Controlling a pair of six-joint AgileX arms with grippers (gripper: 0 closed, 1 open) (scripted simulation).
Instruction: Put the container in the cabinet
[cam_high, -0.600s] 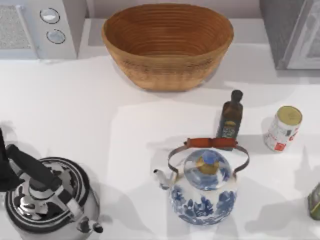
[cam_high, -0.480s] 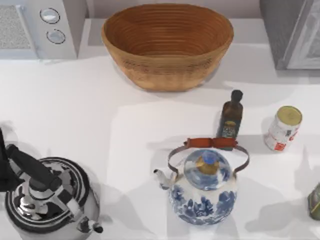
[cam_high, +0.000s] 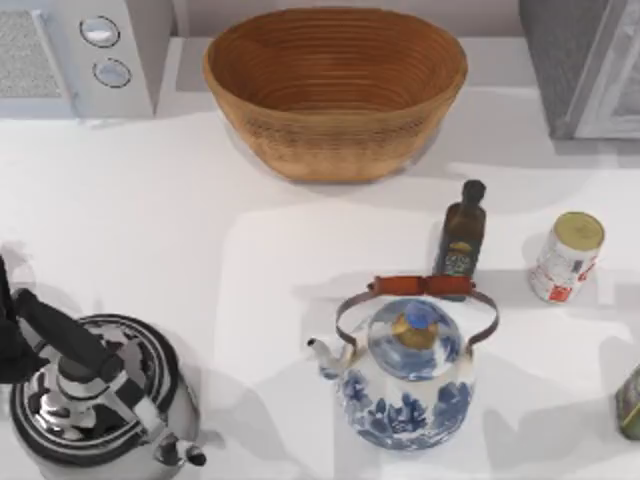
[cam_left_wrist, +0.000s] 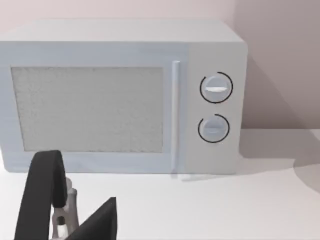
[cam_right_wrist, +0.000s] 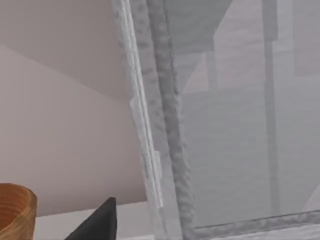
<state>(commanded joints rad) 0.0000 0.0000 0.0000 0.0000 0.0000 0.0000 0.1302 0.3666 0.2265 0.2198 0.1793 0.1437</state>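
— Looking down from the top view, where is the container (cam_high: 566, 256)?

— Standing on the white tabletop (cam_high: 180, 230), just right of the dark bottle (cam_high: 461, 238) and apart from it. The blue-and-white teapot (cam_high: 408, 374) sits in front of the bottle, its handle touching the bottle's base. Behind the bottle lies the woven basket (cam_high: 335, 88); the cabinet (cam_high: 580, 65) is behind the container.

— And the left wrist view?

— A microwave (cam_left_wrist: 120, 95), with the steel kettle's black handle (cam_left_wrist: 42, 192) near it. A dark gripper tip; I cannot tell its state.

— Right wrist?

— The cabinet's door edge (cam_right_wrist: 165, 120) beside the basket's rim (cam_right_wrist: 17, 210). Same doubt about that gripper.
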